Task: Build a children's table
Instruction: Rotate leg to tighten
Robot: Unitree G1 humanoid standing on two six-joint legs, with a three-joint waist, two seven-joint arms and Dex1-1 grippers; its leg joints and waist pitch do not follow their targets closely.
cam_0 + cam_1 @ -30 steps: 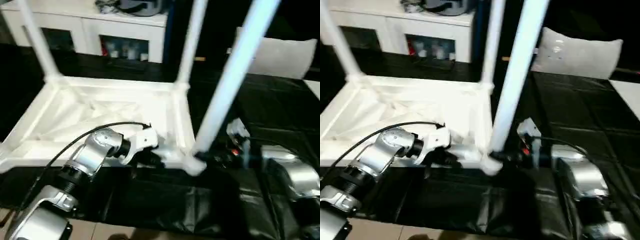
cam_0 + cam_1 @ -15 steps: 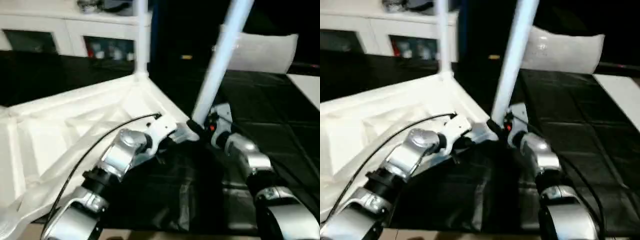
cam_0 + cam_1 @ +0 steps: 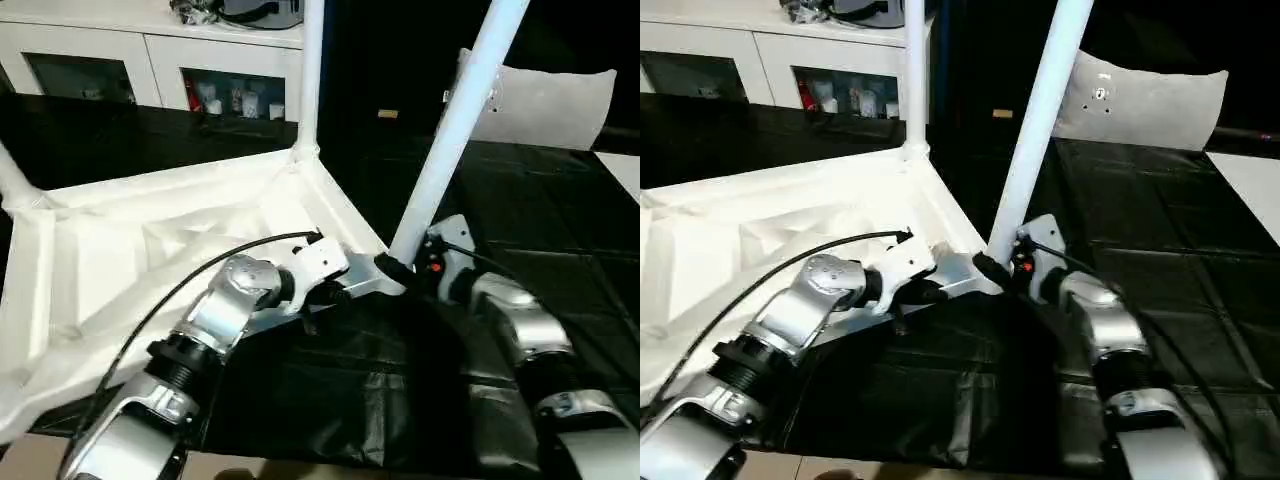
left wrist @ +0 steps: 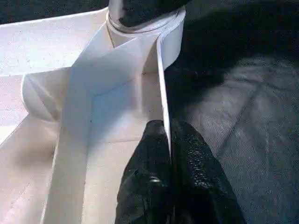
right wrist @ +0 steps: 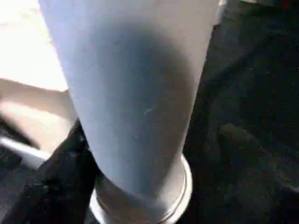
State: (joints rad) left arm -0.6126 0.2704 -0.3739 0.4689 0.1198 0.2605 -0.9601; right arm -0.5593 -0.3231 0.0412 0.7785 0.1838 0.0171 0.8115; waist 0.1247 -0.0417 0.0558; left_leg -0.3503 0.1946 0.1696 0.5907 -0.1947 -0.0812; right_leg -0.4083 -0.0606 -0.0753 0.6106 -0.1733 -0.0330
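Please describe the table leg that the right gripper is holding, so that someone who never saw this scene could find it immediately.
Find the white tabletop lying upside down on the black surface, and go to its corner nearest the robot's two arms. The leg rises there from the round socket, with the right gripper at its base. Unlike the upright far-corner leg, it leans to the right.

White tabletop lies upside down (ribs showing), three white legs standing in corner sockets.
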